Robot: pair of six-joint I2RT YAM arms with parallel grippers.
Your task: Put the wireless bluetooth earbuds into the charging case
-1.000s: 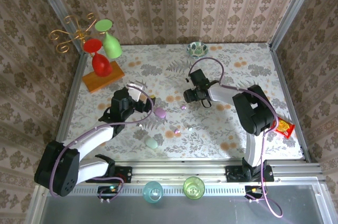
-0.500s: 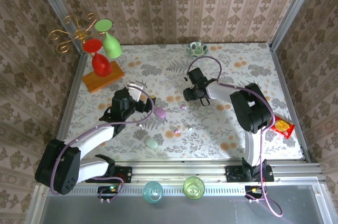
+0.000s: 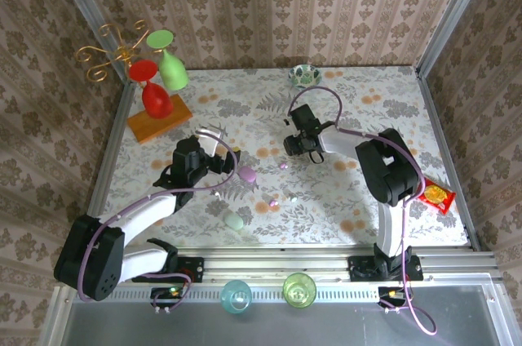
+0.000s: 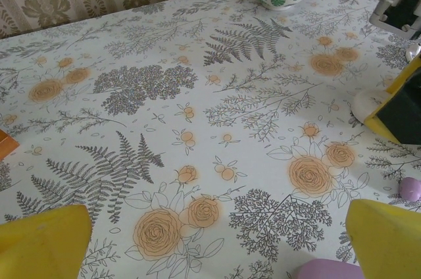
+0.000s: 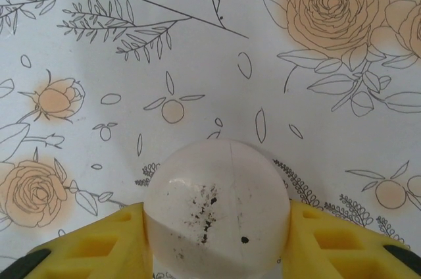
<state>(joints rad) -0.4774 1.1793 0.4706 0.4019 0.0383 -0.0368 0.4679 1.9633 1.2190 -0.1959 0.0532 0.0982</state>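
Status | left hand [image 4: 217,239]: fingers [image 4: 46,243] wide apart, well above tabletop [image 4: 131,42] | right hand [image 5: 217,253]: clamped on white charging case [image 5: 217,200], pads [image 5: 329,246] touching both sides

A leaf-patterned bowl [image 3: 303,75] sits at the far edge, a red glass [image 3: 155,99] and green glass [image 3: 172,71] far left.
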